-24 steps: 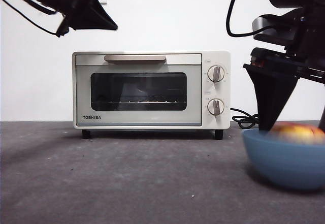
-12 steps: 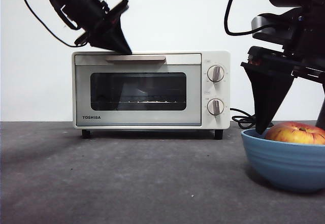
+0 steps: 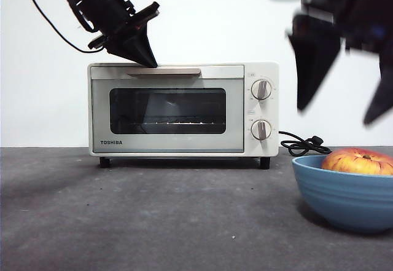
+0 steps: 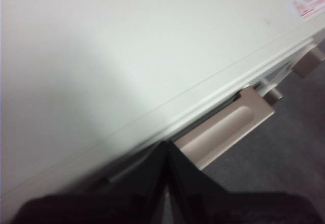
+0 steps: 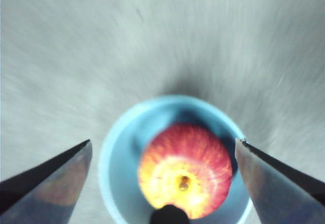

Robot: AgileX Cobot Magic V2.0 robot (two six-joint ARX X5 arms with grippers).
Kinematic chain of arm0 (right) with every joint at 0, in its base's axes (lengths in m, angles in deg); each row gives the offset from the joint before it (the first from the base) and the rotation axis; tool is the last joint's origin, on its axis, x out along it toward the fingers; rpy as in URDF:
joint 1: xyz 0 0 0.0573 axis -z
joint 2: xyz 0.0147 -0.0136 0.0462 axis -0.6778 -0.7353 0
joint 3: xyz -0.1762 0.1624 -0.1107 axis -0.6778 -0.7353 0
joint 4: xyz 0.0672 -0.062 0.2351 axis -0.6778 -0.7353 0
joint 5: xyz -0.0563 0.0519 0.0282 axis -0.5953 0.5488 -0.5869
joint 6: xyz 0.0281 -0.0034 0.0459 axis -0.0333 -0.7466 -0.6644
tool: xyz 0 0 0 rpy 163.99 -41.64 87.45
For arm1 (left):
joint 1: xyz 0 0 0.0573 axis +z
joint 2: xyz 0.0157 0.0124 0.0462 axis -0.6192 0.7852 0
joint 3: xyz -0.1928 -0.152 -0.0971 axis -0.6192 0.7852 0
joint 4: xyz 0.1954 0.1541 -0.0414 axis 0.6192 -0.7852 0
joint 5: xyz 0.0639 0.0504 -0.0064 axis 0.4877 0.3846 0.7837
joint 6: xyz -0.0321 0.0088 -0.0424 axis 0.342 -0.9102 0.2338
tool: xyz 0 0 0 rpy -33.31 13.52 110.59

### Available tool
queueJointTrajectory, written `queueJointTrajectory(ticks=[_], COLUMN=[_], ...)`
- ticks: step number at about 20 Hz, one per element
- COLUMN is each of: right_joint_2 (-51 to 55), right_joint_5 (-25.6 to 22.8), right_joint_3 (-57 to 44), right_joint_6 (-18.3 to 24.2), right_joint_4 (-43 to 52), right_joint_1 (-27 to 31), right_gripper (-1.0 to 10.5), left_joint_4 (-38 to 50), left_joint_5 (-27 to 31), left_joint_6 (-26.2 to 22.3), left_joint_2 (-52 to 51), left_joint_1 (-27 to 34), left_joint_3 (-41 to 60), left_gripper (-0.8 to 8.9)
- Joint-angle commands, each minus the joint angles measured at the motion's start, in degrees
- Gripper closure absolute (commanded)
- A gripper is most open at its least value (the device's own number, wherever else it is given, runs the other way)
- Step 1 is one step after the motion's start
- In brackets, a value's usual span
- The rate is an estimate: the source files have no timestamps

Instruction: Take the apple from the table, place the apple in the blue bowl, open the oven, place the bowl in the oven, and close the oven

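The dark grey desk (image 3: pixel 153 222) carried the cream-white Toshiba toaster oven (image 3: pixel 183 108) on its black feet toward the back, its black cord (image 3: pixel 302 144) trailing beside it, and the blue bowl (image 3: pixel 345 192) well apart at the near edge.

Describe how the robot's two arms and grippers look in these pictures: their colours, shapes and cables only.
Both arms are black and bulky, each trailing a thin black cable. The left gripper ends in matte black jaws tapering to a sharp triangular point. The right gripper has two long black wedge-shaped jaws, motion-blurred here; in its wrist view their inner faces look grey and glossy. No markings are visible.
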Motion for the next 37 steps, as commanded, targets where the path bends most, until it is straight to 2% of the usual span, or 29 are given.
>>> queueJointTrajectory(ticks=[1,2,3,6,7,16,19,24,32,37], right_joint_2=[3.78,5.49,7.58,14.36,16.35,27.08,27.85,27.85,27.87,27.85], right_joint_5=[0.15,0.15,0.15,0.13,0.15,-0.50,-0.50,-0.50,-0.50,-0.50], right_joint_3=[4.79,6.27,7.65,10.38,10.69,12.24,12.24,12.24,12.24,12.24], right_joint_6=[-0.24,-0.24,-0.24,-0.98,-1.27,-1.33,-1.33,-1.33,-1.29,-1.29], right_joint_4=[-2.45,-3.21,-3.89,-4.68,-4.68,-18.01,-19.17,-19.21,-19.28,-19.32], right_joint_1=[-0.09,-0.09,-0.09,-0.09,-0.09,-0.09,-0.09,-0.09,-0.09,-0.09], right_gripper=[4.8,4.8,5.5,9.0,9.6,9.6,9.6,9.6,9.6,9.6], left_joint_4=[-5.73,-6.51,-7.39,-9.44,-9.73,-12.39,-10.56,-0.52,-0.61,3.28], left_joint_5=[1.20,1.20,1.68,2.32,2.29,4.70,5.07,5.01,5.35,6.80], left_joint_6=[-1.07,-1.09,-1.07,-0.72,-0.39,-0.11,0.09,3.93,4.96,6.19], left_joint_2=[2.14,2.14,2.14,2.12,2.12,1.95,0.37,-5.79,-7.10,-7.15], left_joint_1=[-0.79,-1.05,-1.38,-2.47,-2.80,-6.32,-6.91,-7.26,-8.44,-10.99], left_joint_3=[1.90,1.90,1.90,1.92,1.95,2.95,7.26,19.76,20.87,23.96], left_gripper=[8.19,8.19,8.19,8.19,8.19,8.19,8.19,8.19,8.19,8.19])
